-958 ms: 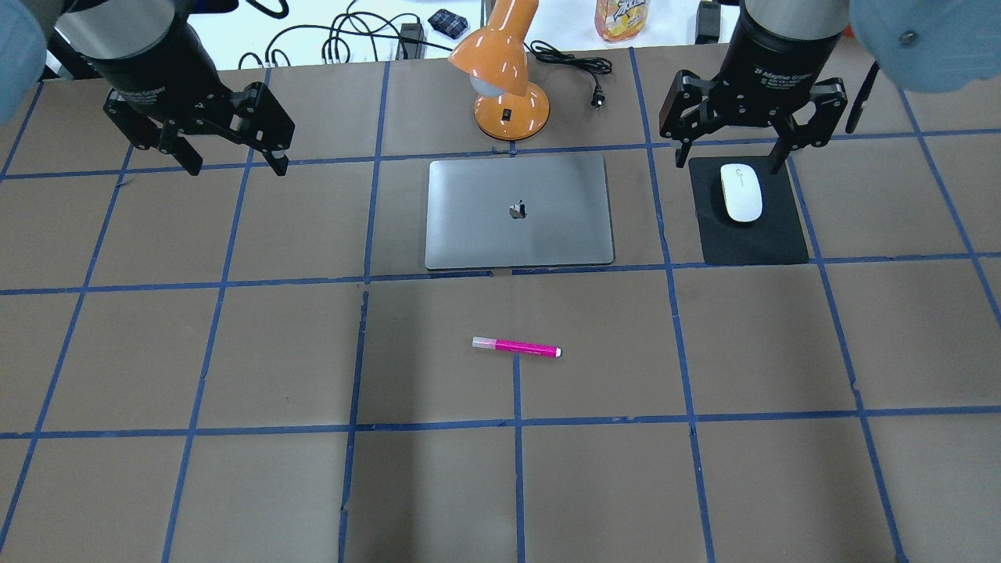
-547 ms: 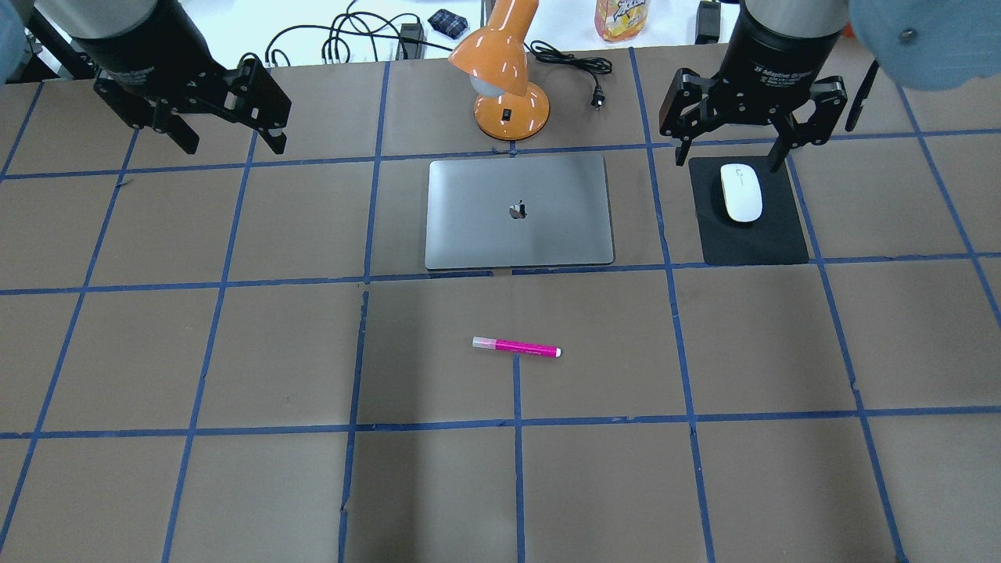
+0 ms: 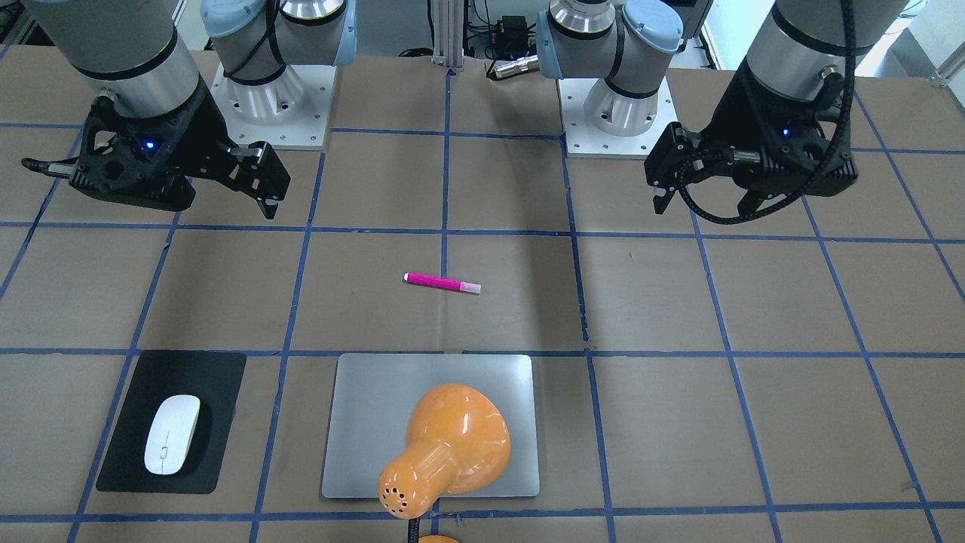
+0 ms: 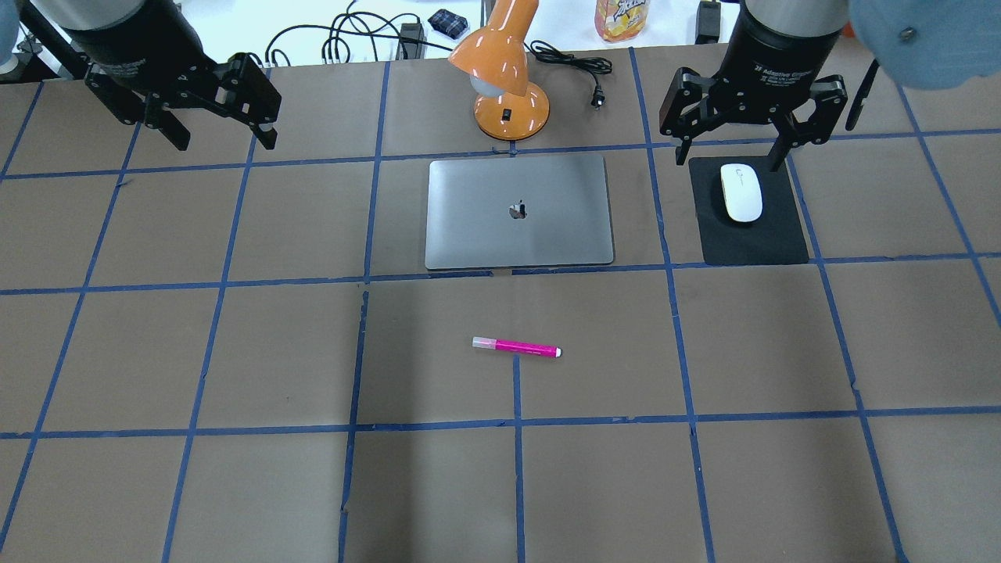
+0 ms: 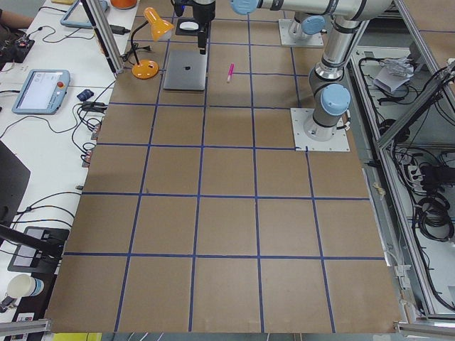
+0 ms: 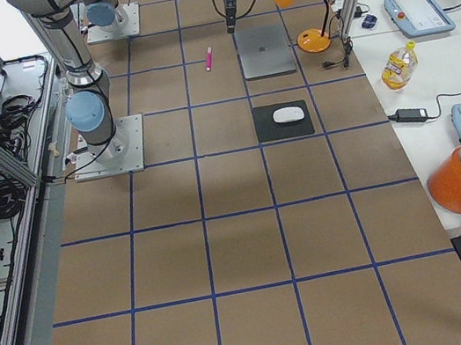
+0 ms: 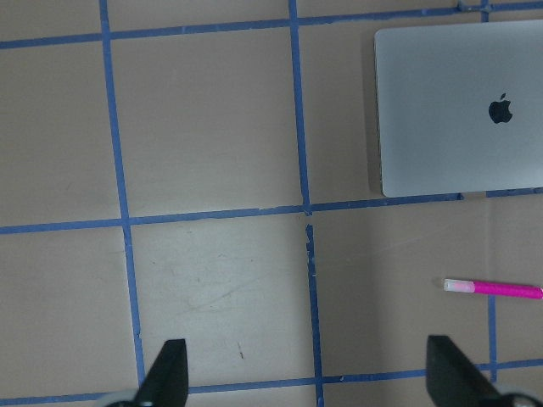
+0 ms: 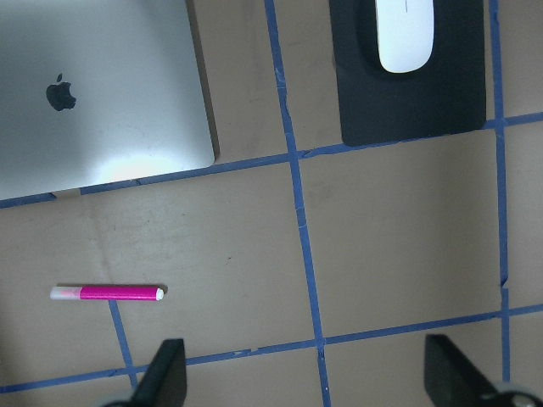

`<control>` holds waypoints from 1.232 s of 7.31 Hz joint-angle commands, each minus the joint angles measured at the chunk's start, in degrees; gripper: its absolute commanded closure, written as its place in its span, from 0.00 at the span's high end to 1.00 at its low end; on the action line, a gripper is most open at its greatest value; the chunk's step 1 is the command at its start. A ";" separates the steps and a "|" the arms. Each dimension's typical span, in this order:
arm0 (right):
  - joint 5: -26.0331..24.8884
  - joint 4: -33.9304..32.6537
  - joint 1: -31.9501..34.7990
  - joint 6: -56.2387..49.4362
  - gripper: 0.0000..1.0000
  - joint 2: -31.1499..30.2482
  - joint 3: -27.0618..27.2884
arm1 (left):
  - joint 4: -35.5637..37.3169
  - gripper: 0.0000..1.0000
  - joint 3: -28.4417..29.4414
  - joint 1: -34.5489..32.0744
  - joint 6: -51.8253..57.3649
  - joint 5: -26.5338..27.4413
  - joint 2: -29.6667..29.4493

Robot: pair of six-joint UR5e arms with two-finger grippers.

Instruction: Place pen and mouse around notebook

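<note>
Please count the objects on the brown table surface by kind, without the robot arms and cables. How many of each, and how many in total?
pen: 1
mouse: 1
notebook: 1
black mat: 1
orange lamp: 1
Total: 5

From across the table, the orange desk lamp (image 3: pixel 451 441) covers the middle of the notebook (image 3: pixel 362 422), logo and all, and the bottom edge cuts off the lamp's base. In the left wrist view, the notebook's right side and the tip of the pen (image 7: pixel 496 289) run out of frame. The right wrist view cuts off the mouse (image 8: pixel 405 38) and its black mat (image 8: pixel 416 102) at the top edge. From both table ends the pen's cap is too small to make out.
</note>
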 commanded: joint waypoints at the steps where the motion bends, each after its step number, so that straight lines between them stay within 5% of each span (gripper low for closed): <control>1: 0.00 0.00 0.00 0.00 1.00 0.00 -0.09 | -0.59 1.00 -0.21 -0.01 0.07 0.93 1.17; 9: 0.00 0.00 -0.09 -0.09 1.00 0.00 0.00 | -0.50 1.00 -0.66 -0.19 0.07 1.20 -0.31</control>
